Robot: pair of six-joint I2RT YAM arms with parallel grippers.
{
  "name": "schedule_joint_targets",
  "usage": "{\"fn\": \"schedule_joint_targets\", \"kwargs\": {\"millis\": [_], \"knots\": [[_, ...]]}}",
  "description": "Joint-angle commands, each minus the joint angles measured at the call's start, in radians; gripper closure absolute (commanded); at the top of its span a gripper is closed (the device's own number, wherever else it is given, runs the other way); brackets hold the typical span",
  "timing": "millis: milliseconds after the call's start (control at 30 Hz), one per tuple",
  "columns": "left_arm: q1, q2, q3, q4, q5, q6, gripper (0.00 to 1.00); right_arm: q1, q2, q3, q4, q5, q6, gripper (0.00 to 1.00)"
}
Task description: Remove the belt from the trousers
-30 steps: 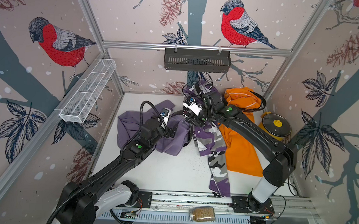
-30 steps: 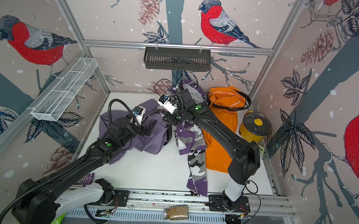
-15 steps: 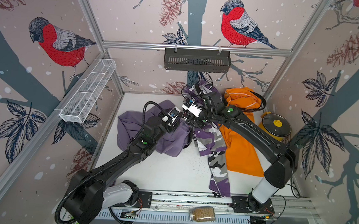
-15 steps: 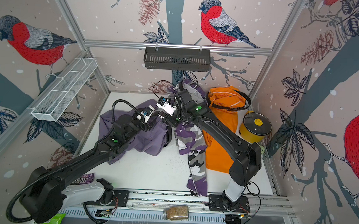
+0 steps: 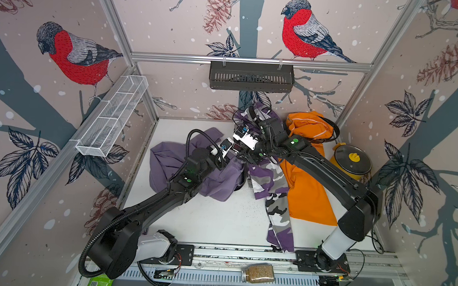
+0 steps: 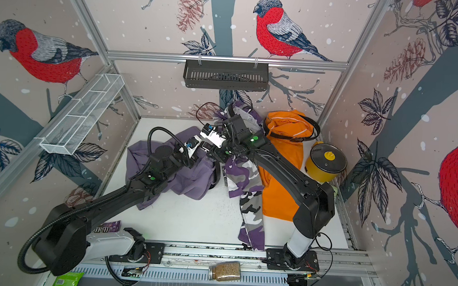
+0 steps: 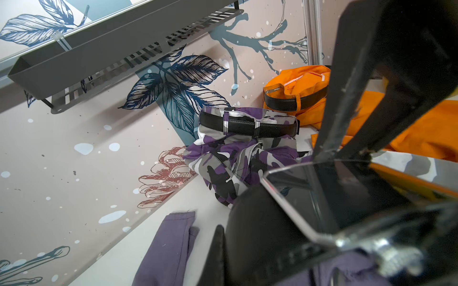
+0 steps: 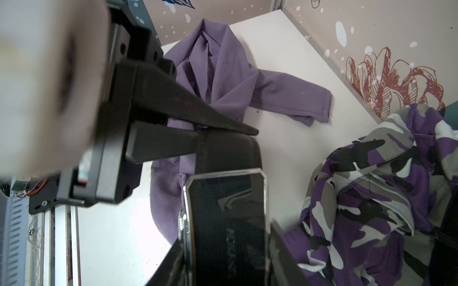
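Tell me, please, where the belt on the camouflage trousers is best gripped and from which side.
Probably the bare strap between two loops of the belt, pinched across its width from the robot's side: the camouflage trousers hold the waistband upright by the back wall, facing forward.

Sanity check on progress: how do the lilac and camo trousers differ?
The lilac trousers lie crumpled in a heap; the camo trousers stretch lengthwise toward the front rail. At the lilac waist the left gripper is shut on the belt; the camo belt sits in its loops, no gripper on it. Lilac is plain, camo patterned. Both lie on the white table.
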Motion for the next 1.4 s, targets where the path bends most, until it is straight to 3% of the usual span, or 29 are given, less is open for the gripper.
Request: {"fn": "schedule_joint_targets", "kwargs": {"millis": [0, 100, 167, 300, 367, 500, 600, 1000, 1367], "knots": [[0.002, -0.027, -0.023, 0.057, 0.003, -0.059, 1.0, -0.005, -0.015, -0.037, 0.033, -0.051, 0.029, 1.0], [0.002, -0.074, -0.027, -0.01, 0.036, -0.092, 1.0, -0.01, -0.013, -0.094, 0.079, -0.07, 0.056, 1.0], [0.003, -0.091, -0.014, -0.093, 0.064, -0.107, 1.0, -0.011, -0.017, -0.142, 0.123, -0.089, 0.078, 0.94], [0.003, -0.088, 0.033, -0.297, 0.074, -0.144, 1.0, -0.009, -0.052, -0.28, 0.275, -0.118, 0.116, 0.53], [0.002, -0.075, 0.038, -0.347, 0.083, -0.156, 1.0, -0.002, -0.073, -0.336, 0.342, -0.114, 0.121, 0.38], [0.002, -0.078, 0.029, -0.375, 0.096, -0.182, 1.0, 0.014, -0.131, -0.443, 0.447, -0.097, 0.106, 0.19], [0.0, -0.093, 0.012, -0.37, 0.119, -0.193, 1.0, 0.014, -0.166, -0.507, 0.51, -0.093, 0.106, 0.11], [-0.014, -0.107, 0.013, -0.382, 0.082, -0.183, 1.0, 0.054, -0.111, -0.376, 0.475, 0.016, 0.126, 0.06], [-0.014, -0.125, 0.012, -0.382, 0.063, -0.172, 1.0, 0.068, -0.057, -0.302, 0.406, -0.004, 0.12, 0.17]]}}
